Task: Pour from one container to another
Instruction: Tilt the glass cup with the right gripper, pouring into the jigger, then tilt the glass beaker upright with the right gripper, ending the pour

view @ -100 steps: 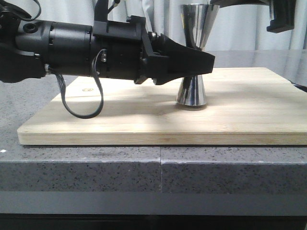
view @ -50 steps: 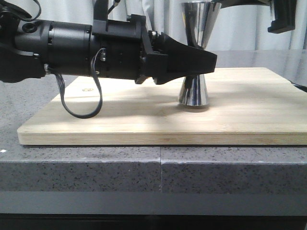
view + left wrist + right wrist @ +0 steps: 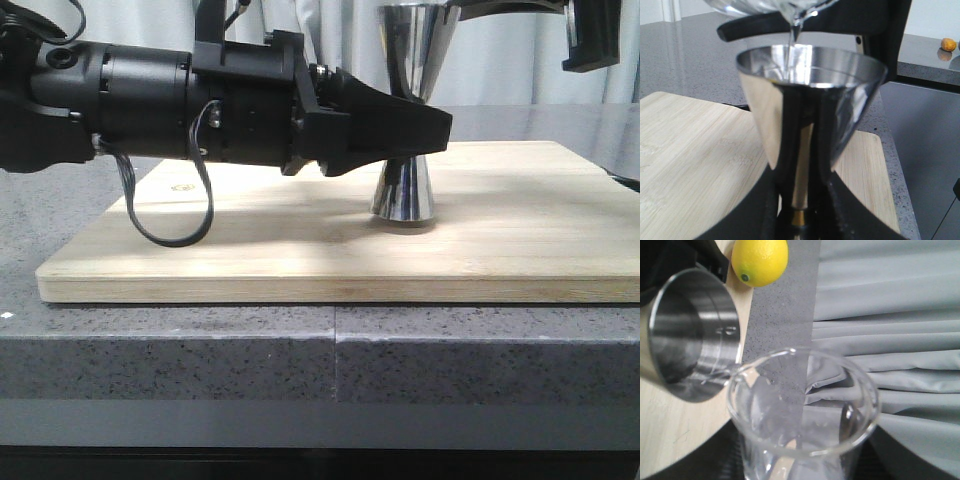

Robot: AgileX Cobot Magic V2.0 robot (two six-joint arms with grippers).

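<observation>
The steel jigger (image 3: 404, 188) stands on the wooden board (image 3: 520, 240), and my left gripper (image 3: 425, 125) is shut on its narrow waist from the left. In the left wrist view the black fingers (image 3: 837, 210) press the waist at the gold band (image 3: 799, 218) of the jigger (image 3: 765, 110). Above its open cup the clear glass beaker (image 3: 765, 6) is tilted, and a thin clear stream (image 3: 795, 35) falls from its lip into the cup. My right gripper (image 3: 800, 462) is shut on the beaker (image 3: 802, 407), whose lip sits at the rim of the jigger (image 3: 687, 335).
A yellow lemon (image 3: 760, 259) lies on the board, at its far edge. The board sits near the front edge of the counter (image 3: 300, 345). My right arm (image 3: 592, 35) hangs high at the right. Grey curtains (image 3: 890, 315) hang behind.
The jigger and the left gripper have shifted slightly to the right on the board. The right arm has barely moved.
</observation>
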